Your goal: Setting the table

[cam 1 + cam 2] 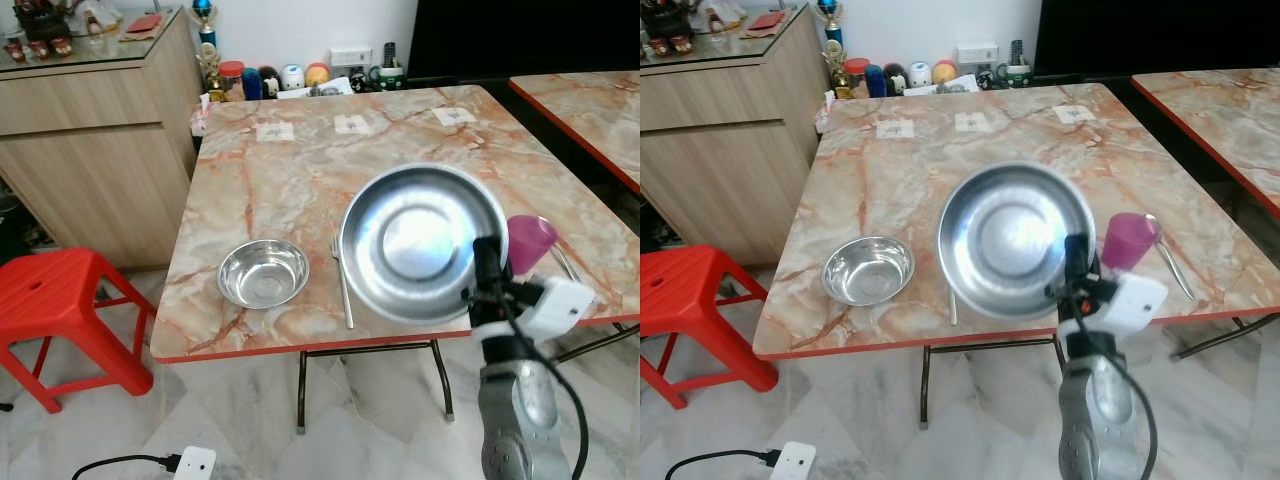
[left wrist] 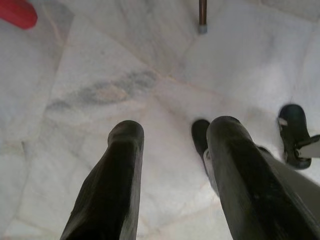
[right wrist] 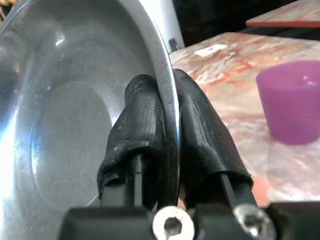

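Clamped on the near rim of the round shiny steel plate (image 1: pixel 420 240), my right gripper (image 3: pixel 167 125) pinches it between both black fingers (image 3: pixel 140 130) over the marble-patterned table (image 1: pixel 280 180), beside the purple plastic cup (image 1: pixel 528 240). Left gripper (image 2: pixel 172 150) hangs parted over pale floor.

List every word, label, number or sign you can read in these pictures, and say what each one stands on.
No text can be read.
The three white tags along the table's far side carry dark marks too small to read.
The jars and cups beyond the table show labels too blurred to read.
The metal plate in the right gripper, the small bowl and the purple cup show no print.
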Robot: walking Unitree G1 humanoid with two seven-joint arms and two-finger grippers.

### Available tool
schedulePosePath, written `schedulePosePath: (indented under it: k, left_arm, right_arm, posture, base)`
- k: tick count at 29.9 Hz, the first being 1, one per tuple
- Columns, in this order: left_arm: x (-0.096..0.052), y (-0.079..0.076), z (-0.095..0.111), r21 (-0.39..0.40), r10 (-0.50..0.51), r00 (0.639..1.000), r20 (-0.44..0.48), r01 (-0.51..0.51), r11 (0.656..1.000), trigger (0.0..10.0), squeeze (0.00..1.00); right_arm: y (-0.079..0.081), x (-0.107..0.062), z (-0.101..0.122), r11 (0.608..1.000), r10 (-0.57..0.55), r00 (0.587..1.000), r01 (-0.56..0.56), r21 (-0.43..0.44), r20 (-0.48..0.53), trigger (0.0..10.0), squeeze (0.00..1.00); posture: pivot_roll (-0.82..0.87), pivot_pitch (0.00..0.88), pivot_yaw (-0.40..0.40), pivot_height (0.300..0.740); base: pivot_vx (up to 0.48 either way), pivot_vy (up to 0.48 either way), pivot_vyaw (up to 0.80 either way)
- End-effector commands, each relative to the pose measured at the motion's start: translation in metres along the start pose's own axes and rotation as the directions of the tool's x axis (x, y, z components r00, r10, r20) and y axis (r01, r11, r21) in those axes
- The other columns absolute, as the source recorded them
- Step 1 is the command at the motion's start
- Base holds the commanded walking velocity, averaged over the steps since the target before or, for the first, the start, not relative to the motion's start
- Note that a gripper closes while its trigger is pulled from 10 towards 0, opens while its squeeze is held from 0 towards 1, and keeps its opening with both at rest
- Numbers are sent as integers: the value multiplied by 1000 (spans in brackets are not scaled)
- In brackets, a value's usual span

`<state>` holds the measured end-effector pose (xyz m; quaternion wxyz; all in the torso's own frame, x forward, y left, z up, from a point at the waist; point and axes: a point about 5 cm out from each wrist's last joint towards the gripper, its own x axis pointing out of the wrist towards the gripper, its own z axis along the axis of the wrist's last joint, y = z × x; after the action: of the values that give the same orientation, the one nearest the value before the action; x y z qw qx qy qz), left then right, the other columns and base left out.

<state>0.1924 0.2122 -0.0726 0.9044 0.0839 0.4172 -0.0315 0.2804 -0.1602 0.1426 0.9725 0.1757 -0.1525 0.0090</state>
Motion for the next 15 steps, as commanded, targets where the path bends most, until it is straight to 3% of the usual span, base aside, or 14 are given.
schedulePosePath:
  k: [1,6,15]
  left_arm:
    - [-3,-2,-12,5,-6,999,-39,7,1000,10000,0]
    - [-6,-3,-23,4,-12,998,-69,12,1000,10000,0]
    - [-9,-3,-31,4,-12,996,-84,12,1000,10000,0]
  right_arm:
    - [5,-2,10,999,35,998,-34,-17,47,10000,0]
    - [-5,-13,15,998,-14,997,18,-59,70,10000,0]
    - [1,-15,13,997,13,998,-8,-78,55,10000,0]
  posture:
    - [-31,66,37,740]
    - [-34,80,38,740]
    - [-29,83,32,740]
  base:
    - [0,-349,0]
    - [0,-344,0]
    - [0,-338,0]
